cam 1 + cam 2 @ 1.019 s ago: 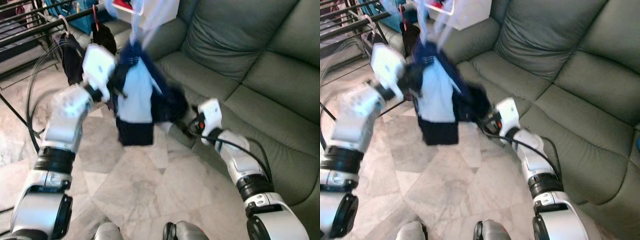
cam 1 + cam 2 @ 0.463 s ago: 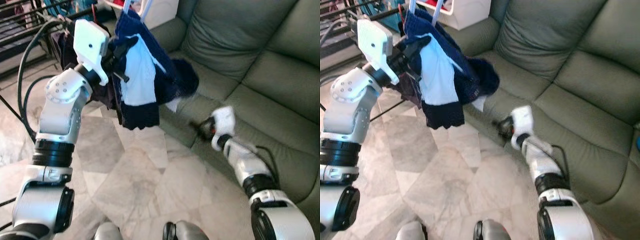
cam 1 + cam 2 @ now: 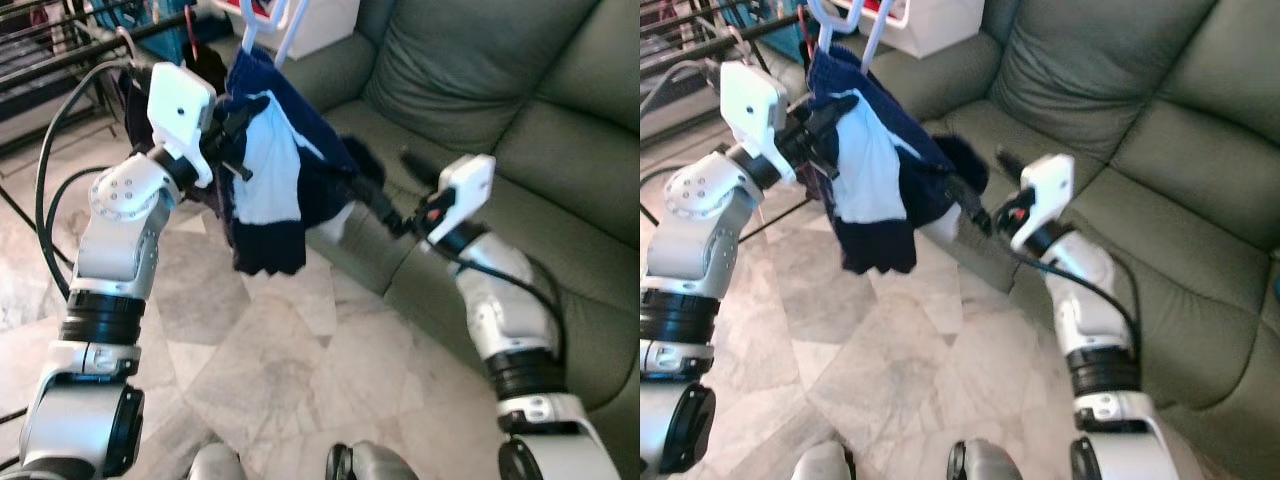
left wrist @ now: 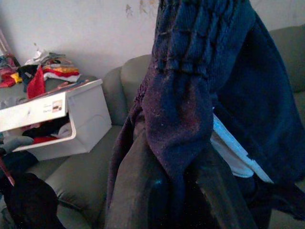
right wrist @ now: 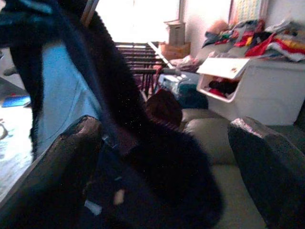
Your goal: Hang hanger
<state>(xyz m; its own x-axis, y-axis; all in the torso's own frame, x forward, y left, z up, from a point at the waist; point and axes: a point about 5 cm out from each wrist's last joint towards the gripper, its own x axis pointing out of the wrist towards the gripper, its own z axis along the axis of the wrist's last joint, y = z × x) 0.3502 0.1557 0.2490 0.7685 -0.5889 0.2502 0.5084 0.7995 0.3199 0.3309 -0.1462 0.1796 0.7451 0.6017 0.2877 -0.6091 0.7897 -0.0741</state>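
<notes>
Here the left gripper [image 3: 232, 140] is clamped on the navy and pale-blue garment [image 3: 275, 180], which hangs from a light hanger [image 3: 845, 25] just above its fingers. The right gripper [image 3: 385, 205], fingers spread wide, reaches into the garment's far edge beside the green sofa [image 3: 520, 130]. Marble floor [image 3: 280, 370] lies open below both; a dark drying rack [image 3: 60, 40] stands behind the left gripper.

A grey-green leather sofa [image 3: 520, 110] fills the right and upper part of the frame. A white storage bin [image 4: 57, 119] heaped with clothes sits at top centre. Pale marble floor tiles [image 3: 290, 370] spread below, and a black drying rack [image 3: 50, 50] stands upper left.
</notes>
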